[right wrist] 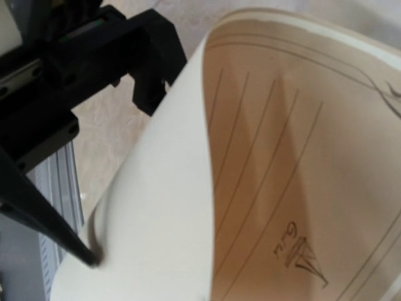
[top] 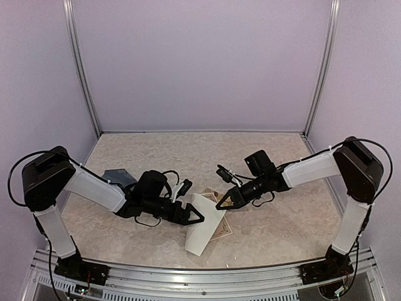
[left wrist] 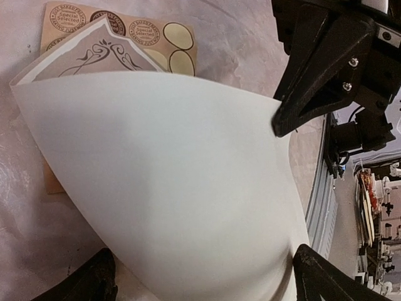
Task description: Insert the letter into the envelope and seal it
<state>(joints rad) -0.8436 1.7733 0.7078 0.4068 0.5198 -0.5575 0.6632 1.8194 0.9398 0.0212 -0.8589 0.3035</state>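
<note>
top external view, from the near edge: the two arm bases stand at the bottom of the frame, on a pale speckled table (top: 276, 232). a little above them, in the lower middle, a small tan sheet of round gold and brown stickers (top: 222, 234) lies flat on the table.

partly over this sheet stands the beige rectangular paper letter with faint lines and an ornate dark border (top: 202, 229). it is curled, its plain white back turned outward and its lower end touching the table. in the right wrist view the lined side is rolled inward.

the left gripper (top: 195, 215) reaches in from the left of the frame with its jaws spread wide. in the left wrist view its fingers (left wrist: 88, 285) show in the two bottom corners and the white back bulges between them; i cannot tell if they touch the paper. the right gripper (top: 222, 204) reaches in from the right, pressed together on the upper right edge of the letter. the left wrist view shows its black tip pinching that edge at the right of the frame.

farther back, in the left part of the frame, a slate blue-grey paper envelope (top: 118, 177) lies on the table behind the left arm, well apart from the letter and partly hidden. i cannot tell how its flap stands.
</note>
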